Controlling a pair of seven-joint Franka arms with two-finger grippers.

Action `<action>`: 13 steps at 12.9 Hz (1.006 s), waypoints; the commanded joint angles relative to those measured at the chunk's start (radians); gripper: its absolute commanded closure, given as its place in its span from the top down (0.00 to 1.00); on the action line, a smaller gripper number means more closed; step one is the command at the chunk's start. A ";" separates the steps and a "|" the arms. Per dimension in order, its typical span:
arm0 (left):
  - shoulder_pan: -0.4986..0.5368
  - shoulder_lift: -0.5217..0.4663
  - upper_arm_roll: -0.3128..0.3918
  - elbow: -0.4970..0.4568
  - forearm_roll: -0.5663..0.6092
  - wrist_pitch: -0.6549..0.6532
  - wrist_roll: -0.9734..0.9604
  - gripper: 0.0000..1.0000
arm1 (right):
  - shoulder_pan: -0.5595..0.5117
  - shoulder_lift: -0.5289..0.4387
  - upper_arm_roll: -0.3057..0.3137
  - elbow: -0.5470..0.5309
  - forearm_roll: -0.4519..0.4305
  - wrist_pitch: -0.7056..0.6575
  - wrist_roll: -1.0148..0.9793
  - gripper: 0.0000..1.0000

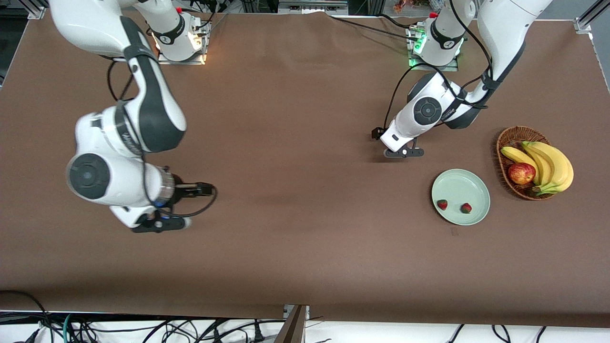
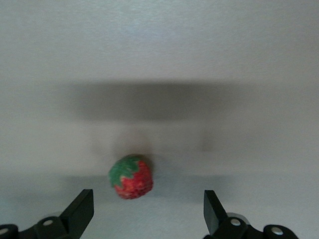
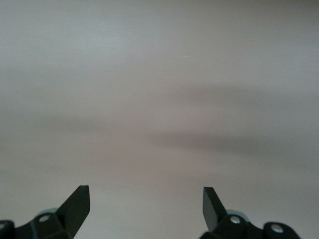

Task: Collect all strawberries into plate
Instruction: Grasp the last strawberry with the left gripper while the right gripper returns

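Left gripper (image 1: 404, 153) low over brown table (image 1: 295, 228), jaws spread, small red green-topped strawberry (image 2: 131, 177) lying loose between fingers (image 2: 82, 209) | two strawberries (image 1: 442, 205) (image 1: 466, 207) on round pale mint-green plate (image 1: 469, 183) beside wicker basket (image 1: 506, 143) | right gripper (image 1: 159, 224) moves, jaws apart, empty.

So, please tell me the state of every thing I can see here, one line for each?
Left gripper: open, a third strawberry lying loose on the table between its fingers.
Right gripper: open, empty, moving.
Plate: flat on the table, two strawberries in it.
Basket: upright, holding bananas and an apple.
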 commanded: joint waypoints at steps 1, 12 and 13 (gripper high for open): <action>0.011 0.026 -0.001 -0.004 0.006 0.048 0.001 0.68 | 0.005 -0.100 -0.082 -0.027 -0.033 -0.099 -0.068 1.00; 0.038 -0.043 0.012 0.321 0.101 -0.439 0.134 0.11 | -0.163 -0.487 0.000 -0.411 -0.143 -0.070 -0.150 1.00; 0.056 -0.028 0.022 0.370 0.112 -0.469 0.209 0.11 | -0.189 -0.531 0.056 -0.445 -0.200 -0.050 -0.148 1.00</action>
